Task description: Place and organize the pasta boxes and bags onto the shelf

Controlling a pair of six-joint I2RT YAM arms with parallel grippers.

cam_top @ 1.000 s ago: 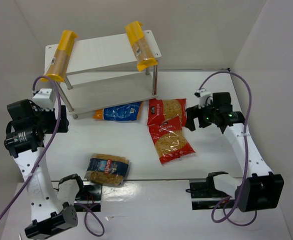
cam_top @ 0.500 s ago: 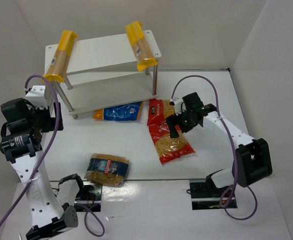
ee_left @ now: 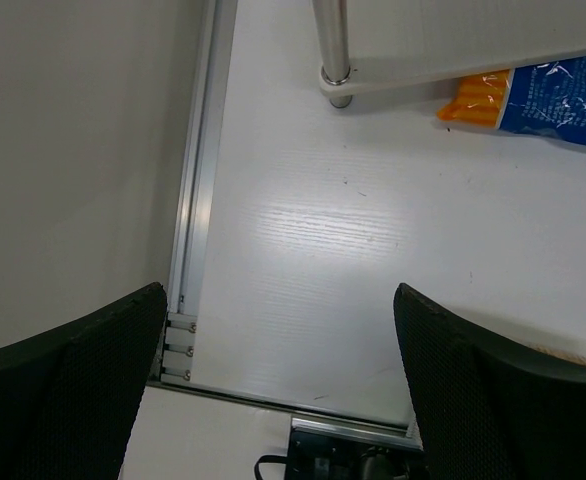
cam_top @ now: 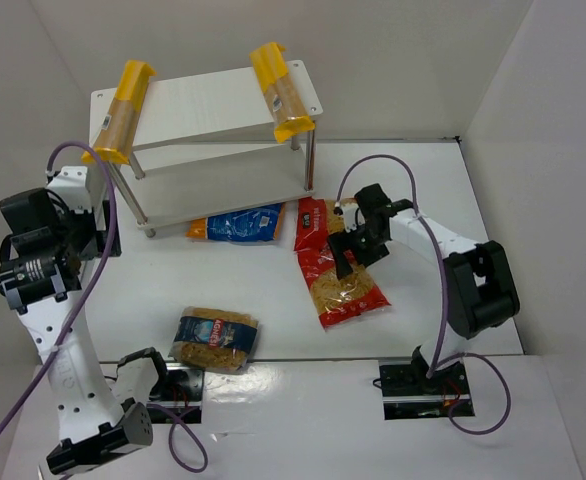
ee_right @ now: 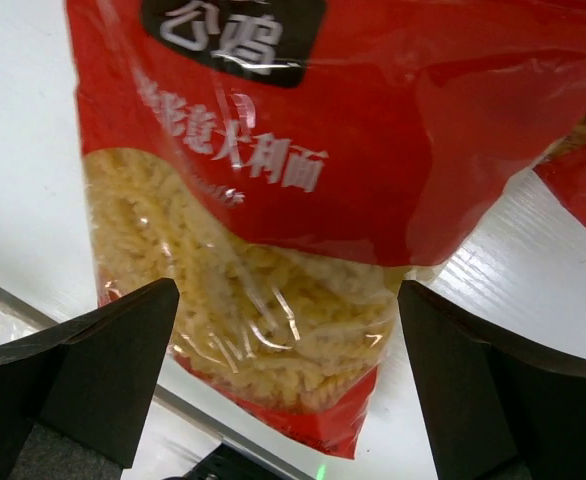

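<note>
Where the right pincer [ee_right: 287, 292] gapes, a red-topped bag [ee_right: 393, 130] lies.

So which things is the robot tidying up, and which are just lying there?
For the job:
left spaghetti box, right spaghetti box, far red-topped bag, near red-topped bag, blue bag with orange end, blue-label bag, white shelf.

Just there:
purple cable, metal rail.
</note>
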